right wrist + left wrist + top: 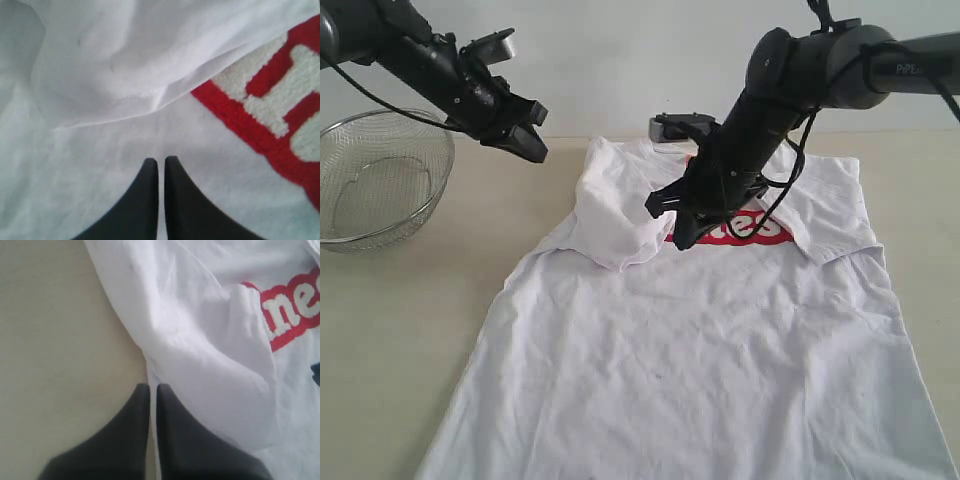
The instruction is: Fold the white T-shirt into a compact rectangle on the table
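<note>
Worktop: pale beige, matte, carrying everything listed below. White T-shirt: lying flat and spread on the worktop, filling the middle and right of the exterior view, hem toward the near edge and collar toward the far edge, the cloth lightly creased. Wire-mesh basket: round, metal, standing on the worktop at the far left, well apart from the shirt. Right arm: black, reaching down from the upper right to the shirt's chest. Left arm: black, entering from the upper left, held raised between the basket and the shirt's shoulder. Folded sleeve: the sleeve on the left of the exterior view, turned inward over the chest, its hem lying just beside the lettering. White lettering: red-outlined, across the chest, partly hidden by the right arm. Right tool: fingers pressed together, pinching nothing, low over the chest near the sleeve hem. Left tool: fingers pressed together, empty, above the shirt's edge.
</note>
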### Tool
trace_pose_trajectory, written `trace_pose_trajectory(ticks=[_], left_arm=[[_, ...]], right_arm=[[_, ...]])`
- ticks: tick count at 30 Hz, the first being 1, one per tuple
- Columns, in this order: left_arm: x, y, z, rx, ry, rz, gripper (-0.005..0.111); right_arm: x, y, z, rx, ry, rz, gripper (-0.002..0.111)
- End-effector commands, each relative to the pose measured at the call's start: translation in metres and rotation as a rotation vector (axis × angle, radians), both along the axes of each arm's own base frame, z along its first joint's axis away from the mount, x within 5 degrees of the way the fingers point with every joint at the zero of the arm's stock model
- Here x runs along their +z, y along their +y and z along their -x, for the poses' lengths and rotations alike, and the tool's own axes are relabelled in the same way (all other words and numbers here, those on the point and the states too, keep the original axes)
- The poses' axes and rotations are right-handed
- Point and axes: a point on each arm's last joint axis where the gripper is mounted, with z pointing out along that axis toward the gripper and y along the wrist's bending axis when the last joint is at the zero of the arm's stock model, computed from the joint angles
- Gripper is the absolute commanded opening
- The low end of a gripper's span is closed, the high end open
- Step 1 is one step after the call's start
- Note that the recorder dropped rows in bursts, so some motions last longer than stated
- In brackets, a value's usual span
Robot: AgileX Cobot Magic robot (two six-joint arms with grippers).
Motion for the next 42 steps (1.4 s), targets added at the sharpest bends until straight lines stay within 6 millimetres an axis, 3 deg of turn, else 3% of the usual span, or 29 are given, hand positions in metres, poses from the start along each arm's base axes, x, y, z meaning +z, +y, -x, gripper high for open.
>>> trace_pose_trajectory(ticks=[1, 9, 13, 17, 21, 27, 36, 42], left_arm=[[0.002, -0.004, 0.008, -0.052, 0.046, -0.016, 0.005], [-0.012, -0.034, 0.037, -0.183, 0.141, 0.022, 0.005], [-0.018, -0.04, 0.057, -0.18, 0.141, 0.018, 0.005], [-0.026, -0.045, 0.075, -0.123, 0.097, -0.015, 0.005], [-0.042, -0.057, 0.084, -0.114, 0.085, -0.044, 0.005], [-0.055, -0.069, 0.087, -0.123, 0.089, -0.062, 0.005], [-0.07, -0.06, 0.083, -0.078, 0.098, -0.167, 0.005], [-0.073, -0.053, 0.079, -0.036, 0.064, -0.245, 0.005]], right_arm=[[0.016, -0.004, -0.012, -0.041, -0.165, 0.003, 0.0], [0.026, -0.005, -0.026, -0.092, -0.312, 0.004, 0.0], [0.029, -0.022, -0.037, -0.152, -0.396, 0.017, 0.0], [0.017, -0.049, -0.044, -0.265, -0.366, 0.011, 0.0], [-0.002, -0.059, -0.045, -0.272, -0.294, 0.02, 0.0], [-0.017, -0.056, -0.045, -0.266, -0.271, 0.019, 0.0], [-0.046, -0.056, -0.044, -0.26, -0.199, 0.029, 0.0], [-0.051, -0.056, -0.044, -0.259, -0.187, 0.031, 0.0]])
